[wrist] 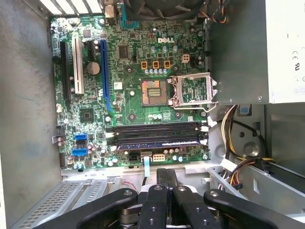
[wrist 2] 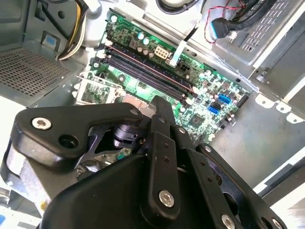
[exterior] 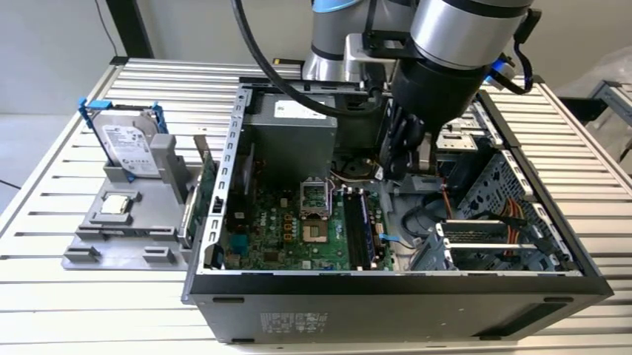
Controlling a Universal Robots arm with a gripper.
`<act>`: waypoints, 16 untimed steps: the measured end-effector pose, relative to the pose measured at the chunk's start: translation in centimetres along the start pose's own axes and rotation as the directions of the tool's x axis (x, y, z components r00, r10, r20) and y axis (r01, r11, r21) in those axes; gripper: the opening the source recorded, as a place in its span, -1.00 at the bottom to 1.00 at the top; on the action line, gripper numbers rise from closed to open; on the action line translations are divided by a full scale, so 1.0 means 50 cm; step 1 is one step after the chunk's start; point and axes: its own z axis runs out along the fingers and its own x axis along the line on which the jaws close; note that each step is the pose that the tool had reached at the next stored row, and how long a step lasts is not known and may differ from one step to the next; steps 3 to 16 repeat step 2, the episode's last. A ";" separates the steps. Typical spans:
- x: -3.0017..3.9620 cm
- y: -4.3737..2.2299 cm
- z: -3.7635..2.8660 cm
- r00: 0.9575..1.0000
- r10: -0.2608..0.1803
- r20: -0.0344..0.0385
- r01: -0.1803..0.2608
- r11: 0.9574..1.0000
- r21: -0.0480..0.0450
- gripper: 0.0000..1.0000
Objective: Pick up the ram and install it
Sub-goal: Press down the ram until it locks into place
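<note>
I am holding the gripper (wrist: 167,172), fingers pressed together and empty, above the motherboard's (wrist: 128,71) edge; the ram (wrist: 157,144) is standing just beside, lengthwise, in the nearest memory slot.

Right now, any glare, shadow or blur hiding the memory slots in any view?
Exterior view: the arm shades the case interior, so the memory slots look dark and hard to separate. First wrist view: even light, slots sharp, gripper linkage soft at the edge. Second wrist view: bright green glare on the motherboard beside the slots; gripper body close.
</note>
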 end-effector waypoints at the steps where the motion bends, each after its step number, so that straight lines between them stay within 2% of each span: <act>1: 0.000 0.000 0.000 1.000 0.000 0.000 0.000 1.000 0.000 -1.00; 16: 0.000 0.000 0.000 1.000 0.000 0.000 0.000 1.000 0.000 -1.00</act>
